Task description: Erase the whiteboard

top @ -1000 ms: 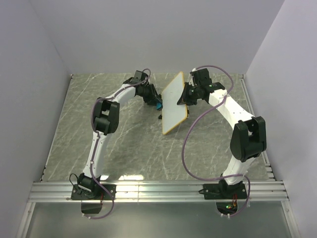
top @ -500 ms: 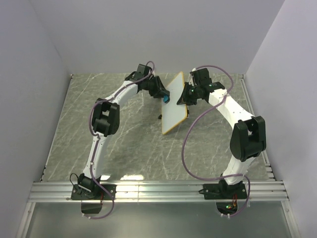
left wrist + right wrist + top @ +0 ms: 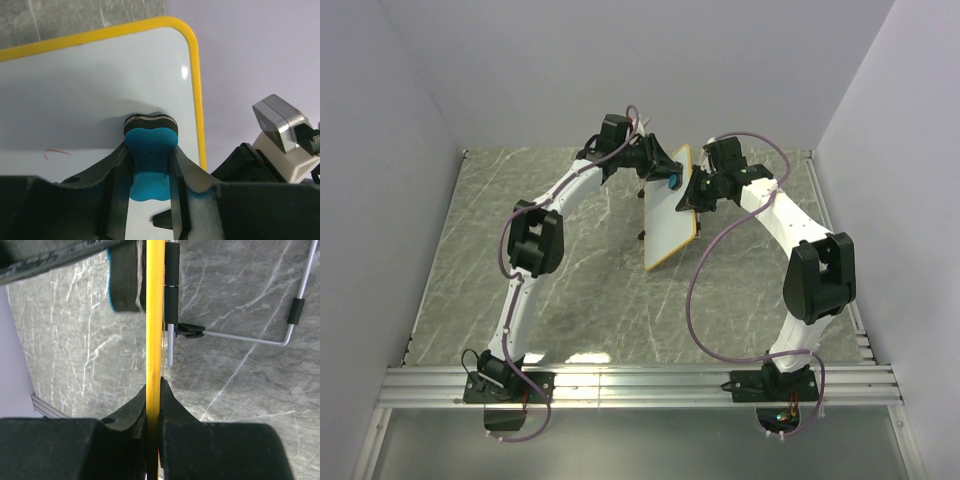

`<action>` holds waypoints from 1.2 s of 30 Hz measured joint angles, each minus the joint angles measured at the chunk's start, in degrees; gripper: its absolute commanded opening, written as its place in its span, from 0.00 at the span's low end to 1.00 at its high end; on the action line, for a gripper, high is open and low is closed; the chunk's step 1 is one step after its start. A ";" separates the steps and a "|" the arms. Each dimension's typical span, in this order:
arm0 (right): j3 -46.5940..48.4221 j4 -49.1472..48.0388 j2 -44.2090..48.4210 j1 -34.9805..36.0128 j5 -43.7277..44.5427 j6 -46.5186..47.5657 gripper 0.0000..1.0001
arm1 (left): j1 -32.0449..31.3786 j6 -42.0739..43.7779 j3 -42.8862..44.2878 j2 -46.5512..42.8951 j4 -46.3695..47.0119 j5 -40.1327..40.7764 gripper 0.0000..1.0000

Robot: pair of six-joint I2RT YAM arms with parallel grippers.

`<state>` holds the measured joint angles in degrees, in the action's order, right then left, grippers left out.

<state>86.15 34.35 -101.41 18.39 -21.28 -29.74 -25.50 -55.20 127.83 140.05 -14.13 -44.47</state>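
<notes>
Your left gripper (image 3: pixel 150 161) was clenched on the blue eraser (image 3: pixel 150 142), whose dark felt end pressed flat against the whiteboard (image 3: pixel 75 90) just ahead of the fingertips, close to the board's yellow rim (image 3: pixel 196 75) on that hand's right. Your right gripper (image 3: pixel 153 390) was closed edge-on over the rim, pinching the board between its jaws and holding it tilted above the table (image 3: pixel 570 290), with the wire easel leg (image 3: pixel 250 337) folded out on the far side from the eraser.

By my reading you were well into the wiping. The white face around the eraser looked clean, and only a short red stroke (image 3: pixel 56 152) showed, low on the board to the left of the left fingers. That mark was what was left, as far as the wrist view showed. The strip hidden under the gripper body could not be judged.
</notes>
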 measured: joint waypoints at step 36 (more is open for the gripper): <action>7.28 6.25 -3.10 1.14 -0.15 2.12 0.00 | 5.25 14.38 -14.53 -2.36 -19.19 10.99 0.00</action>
<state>93.43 40.60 -104.51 19.53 -21.43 -27.62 -20.25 -40.82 113.30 137.69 -33.32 -33.47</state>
